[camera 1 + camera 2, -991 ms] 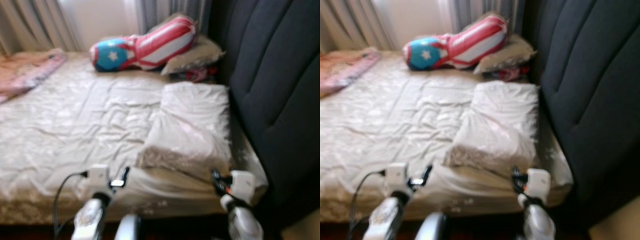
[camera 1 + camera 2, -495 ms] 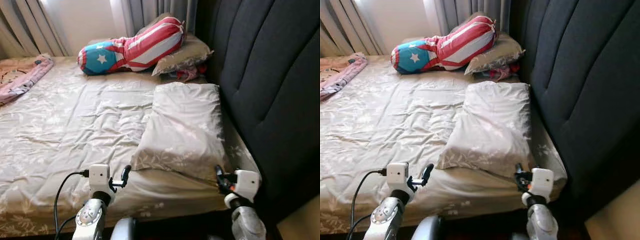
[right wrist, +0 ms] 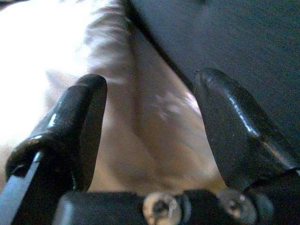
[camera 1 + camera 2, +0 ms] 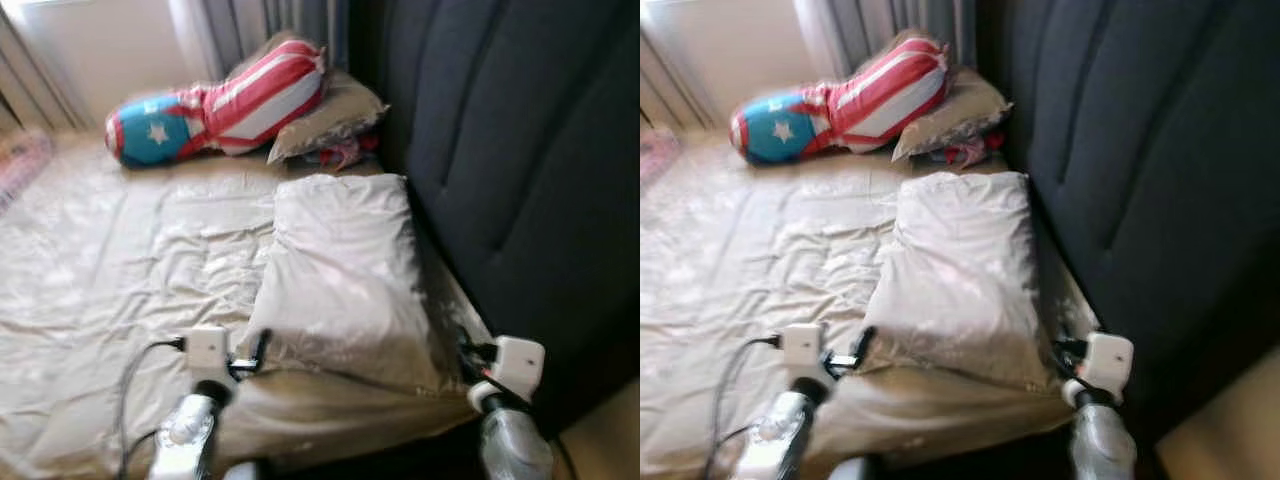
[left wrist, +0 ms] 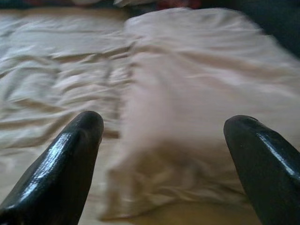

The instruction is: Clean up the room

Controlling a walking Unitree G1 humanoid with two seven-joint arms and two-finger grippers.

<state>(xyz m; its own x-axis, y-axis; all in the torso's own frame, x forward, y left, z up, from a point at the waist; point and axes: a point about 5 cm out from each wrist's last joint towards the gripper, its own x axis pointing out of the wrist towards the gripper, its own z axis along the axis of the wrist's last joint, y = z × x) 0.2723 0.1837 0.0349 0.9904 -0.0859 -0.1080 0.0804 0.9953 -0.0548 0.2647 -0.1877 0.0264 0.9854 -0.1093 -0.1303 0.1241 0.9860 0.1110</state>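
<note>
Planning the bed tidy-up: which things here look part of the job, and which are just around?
Likely job:
- beige pillow, between both open claws
- left claw
- right claw

Just around:
- stars-and-stripes cushion
- second pillow
- dark headboard
- curtains

A pillow (image 4: pixel 340 275) lies on the bed (image 4: pixel 110 270), at its right side against the headboard (image 4: pixel 510 150). Behind it, a bolster (image 4: pixel 215 105) leans on a second pillow (image 4: pixel 325 120); something small, perhaps cloth (image 4: pixel 342 152), sits between the pillows. Curtains (image 4: pixel 250 25) hang behind.
</note>
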